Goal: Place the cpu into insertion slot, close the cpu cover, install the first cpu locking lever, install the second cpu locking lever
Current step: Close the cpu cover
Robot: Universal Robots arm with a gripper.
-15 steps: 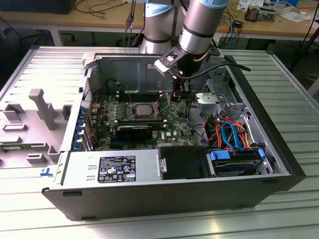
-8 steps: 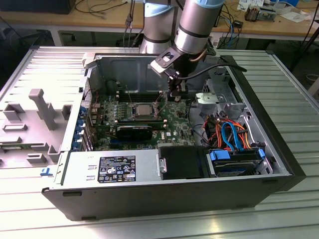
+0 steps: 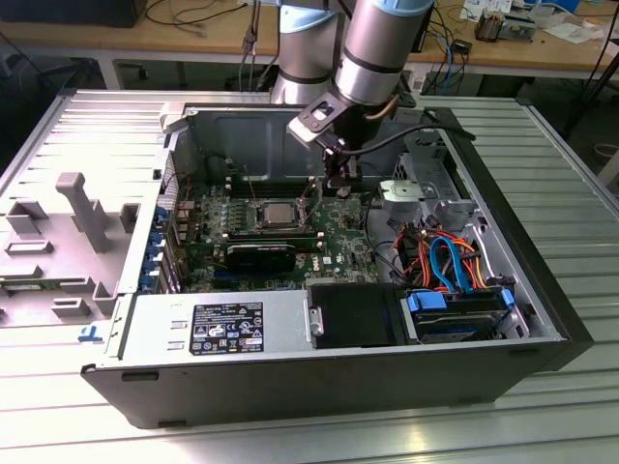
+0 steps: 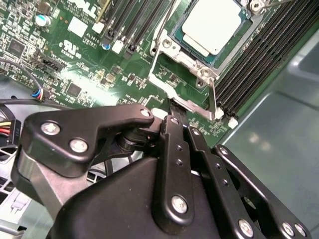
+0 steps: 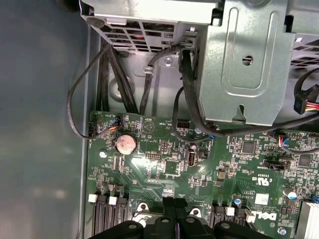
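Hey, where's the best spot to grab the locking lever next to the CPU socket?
Likely the locking lever's free end, farthest from the cpu: it is a thin rod standing raised over the board, and that tip sticks out past the insertion slot's corner. Come from above and pinch across it.

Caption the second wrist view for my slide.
The gripper hovers at the edge of the insertion slot, with the cpu seated inside.

Arm (image 3: 372,48) steeply down; fingers (image 4: 172,149) together
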